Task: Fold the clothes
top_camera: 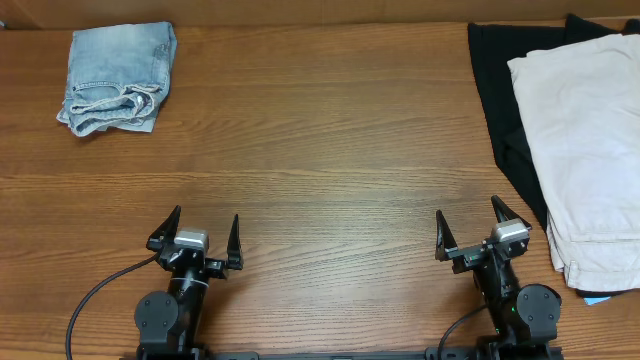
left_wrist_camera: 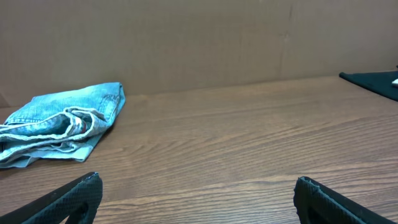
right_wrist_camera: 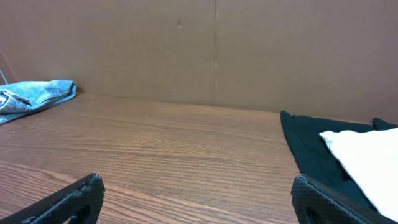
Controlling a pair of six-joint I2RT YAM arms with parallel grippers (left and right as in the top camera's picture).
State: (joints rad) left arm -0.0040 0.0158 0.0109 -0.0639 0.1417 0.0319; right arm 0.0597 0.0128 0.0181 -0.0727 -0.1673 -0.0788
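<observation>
At right end of bench point(top_camera: 330, 140), found cream shorts point(top_camera: 590, 140) atop black garments point(top_camera: 495, 80), perhaps part-folded. Noted left tool point(top_camera: 206, 215), right tool point(top_camera: 467, 208) wide open, empty. Judged folding unstarted; needed reach first.

No text, label, brand, number or sign can be read in any view: none on the cream shorts point(top_camera: 590, 150), the light-blue denim garment point(top_camera: 118, 75) or the brown backboard point(right_wrist_camera: 217, 50)
</observation>
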